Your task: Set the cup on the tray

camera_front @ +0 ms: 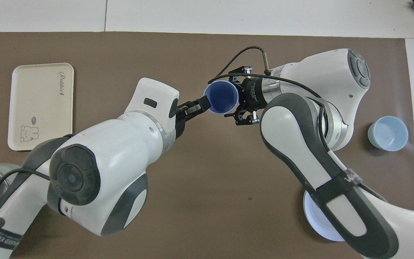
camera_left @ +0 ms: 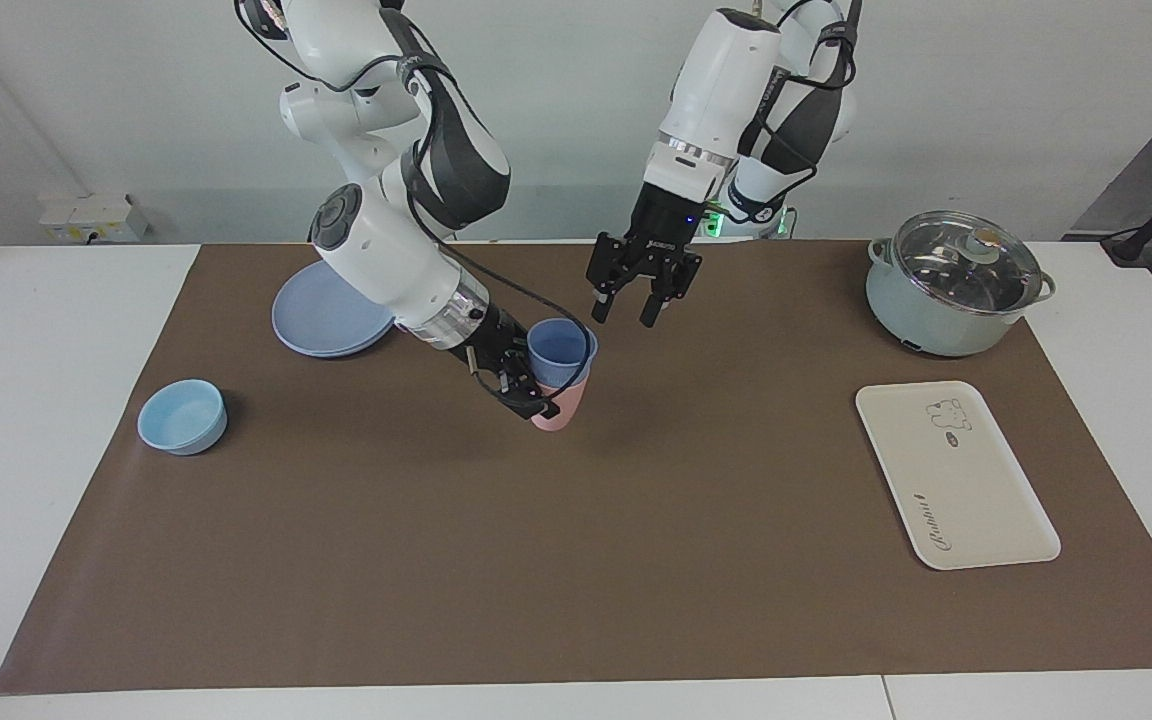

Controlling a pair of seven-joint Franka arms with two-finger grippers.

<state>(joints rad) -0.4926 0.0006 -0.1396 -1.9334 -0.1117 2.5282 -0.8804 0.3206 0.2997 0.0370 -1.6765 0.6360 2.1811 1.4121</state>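
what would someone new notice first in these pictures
The two white arms meeting over the middle of the brown mat: the right gripper is shut on a stacked pair, a periwinkle-blue plastic tumbler nested in a pink plastic cup. The left gripper hangs in the air just beside the tumbler's rim, jaws apart. The cream-white rectangular tray with a bear drawing lies toward the left arm's end.

Periwinkle-blue cup (camera_left: 560,350) nested in pink cup (camera_left: 561,408), cream tray (camera_left: 976,500) with bear drawing, brown mat (camera_left: 636,560)

pink cup (camera_left: 561,410), light-blue bowl (camera_left: 182,416), blue plate (camera_left: 321,315), lidded pot (camera_left: 951,285), brown mat (camera_left: 576,560)
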